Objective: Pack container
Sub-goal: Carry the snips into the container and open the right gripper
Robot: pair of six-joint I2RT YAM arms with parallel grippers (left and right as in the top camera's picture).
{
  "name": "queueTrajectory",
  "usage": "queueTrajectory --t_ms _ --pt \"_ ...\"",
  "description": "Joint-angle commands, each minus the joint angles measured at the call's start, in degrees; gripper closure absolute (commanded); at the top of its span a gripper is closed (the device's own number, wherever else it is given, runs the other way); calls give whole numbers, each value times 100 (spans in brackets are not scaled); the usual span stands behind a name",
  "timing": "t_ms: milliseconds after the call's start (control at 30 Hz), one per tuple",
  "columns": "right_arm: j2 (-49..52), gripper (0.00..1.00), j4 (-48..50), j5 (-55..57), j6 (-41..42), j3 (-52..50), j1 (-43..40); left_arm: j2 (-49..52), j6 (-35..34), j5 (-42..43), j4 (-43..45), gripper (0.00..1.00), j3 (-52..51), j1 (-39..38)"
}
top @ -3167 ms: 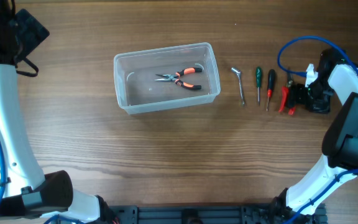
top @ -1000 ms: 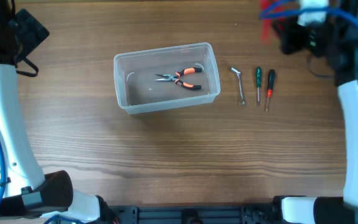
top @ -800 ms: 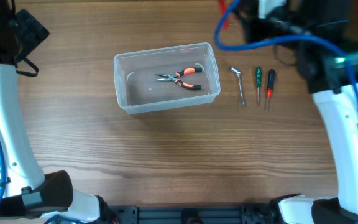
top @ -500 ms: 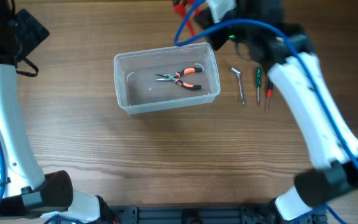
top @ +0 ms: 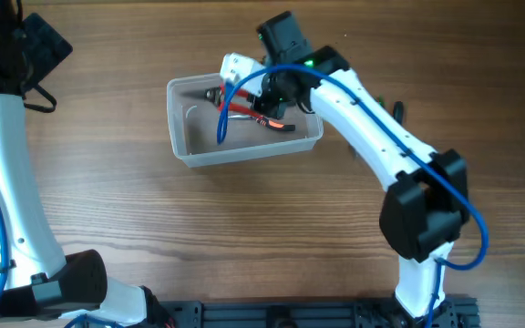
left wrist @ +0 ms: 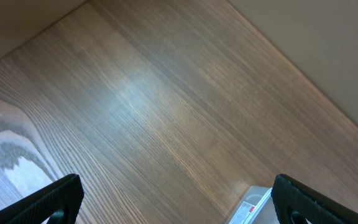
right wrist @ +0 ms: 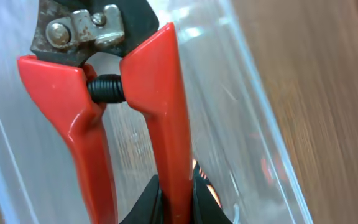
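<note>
Overhead, the right arm has swung in from the right of the wooden counter to above the clear rectangular plastic container, carrying red-handled spring cutters. They look about to join the orange-handled pliers inside. The right fingers pinch one red handle, with the container's wall close beside them. The left fingers hang spread, well to its left.

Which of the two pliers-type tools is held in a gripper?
The red-handled spring cutters, clamped in the right gripper over the clear plastic tub; the orange-and-black pliers lie loose inside it.
</note>
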Motion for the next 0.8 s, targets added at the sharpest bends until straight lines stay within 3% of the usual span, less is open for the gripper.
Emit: queueTrajectory --t_ms 0,567,600,667,767 --pt "271 96 107 39 -1228 81 66 33 109 -46 -4 0 63 20" --pt "1349 96 1091 83 -1193 81 44 33 109 -46 -7 0 63 20" --pt "1360 92 1108 94 -1172 81 44 33 109 -46 -4 0 63 20" --pt "1368 69 1257 236 -903 81 44 33 109 -46 -4 0 63 20" --pt "1333 58 1626 728 -170 83 44 33 109 -46 -4 0 63 20"
